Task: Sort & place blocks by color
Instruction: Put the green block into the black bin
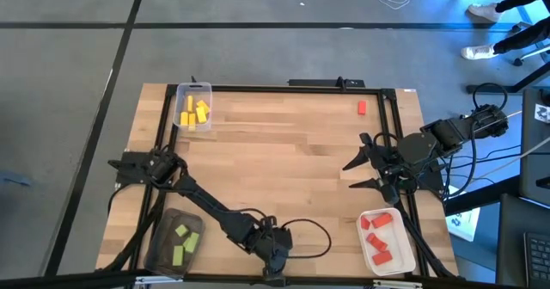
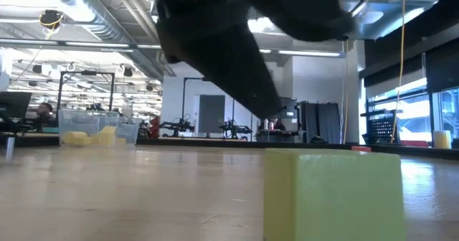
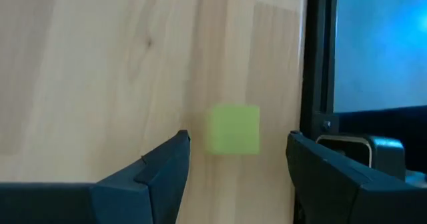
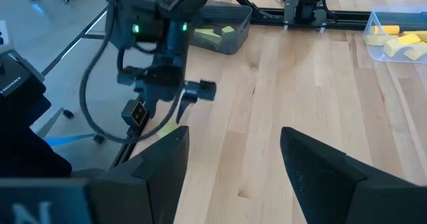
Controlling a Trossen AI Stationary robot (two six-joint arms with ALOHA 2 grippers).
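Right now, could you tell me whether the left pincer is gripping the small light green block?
No, the small light green block lies untouched below its open fingers.

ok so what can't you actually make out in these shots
- Small light green block: hidden in the high view under the left gripper.
- Clear plastic tray of yellow blocks: cut off by the right wrist picture's edge.
- Green blocks in the dark tray: exact count unclear, too small.

Five yellow blocks [image 1: 194, 113], four green [image 1: 186, 242], five red [image 1: 379, 236].
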